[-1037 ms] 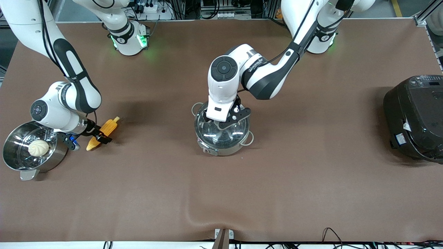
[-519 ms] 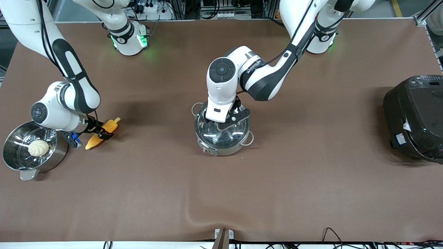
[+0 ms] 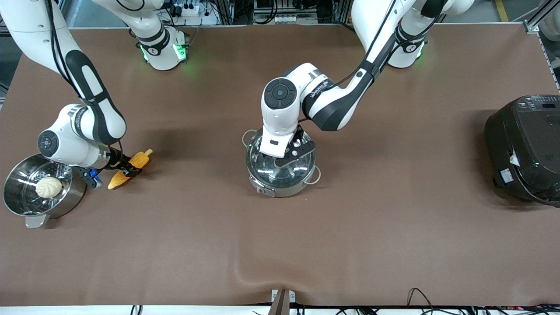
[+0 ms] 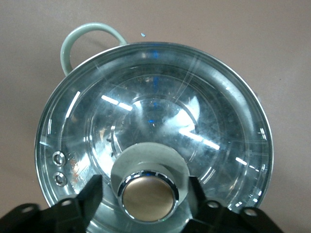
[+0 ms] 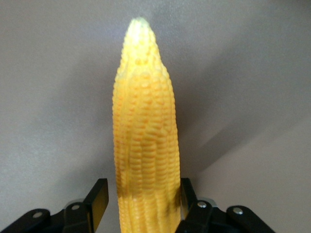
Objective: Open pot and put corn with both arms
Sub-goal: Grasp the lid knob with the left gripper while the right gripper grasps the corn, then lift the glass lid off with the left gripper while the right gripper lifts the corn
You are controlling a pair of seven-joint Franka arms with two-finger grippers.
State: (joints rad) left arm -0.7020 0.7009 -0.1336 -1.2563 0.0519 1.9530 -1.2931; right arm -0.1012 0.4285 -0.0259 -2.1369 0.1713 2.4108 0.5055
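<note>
Pot (image 3: 280, 173): mid-surface, glass lid (image 4: 155, 141) on.
Left gripper (image 3: 286, 153): fingers flank the lid knob (image 4: 148, 196), gaps showing; placed for a lift.
Right gripper (image 3: 124, 169): closing on the corn (image 3: 127, 169), beside steamer (image 3: 26, 205); not yet ready to carry.

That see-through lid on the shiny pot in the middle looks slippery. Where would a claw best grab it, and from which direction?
By the round metal knob at the centre of the glass lid, coming straight down from above. The lid is a smooth dome with nothing else to pinch, and the knob stands up from it. The left claw is already there, a finger on each side of the knob, apparently not yet touching it.
</note>
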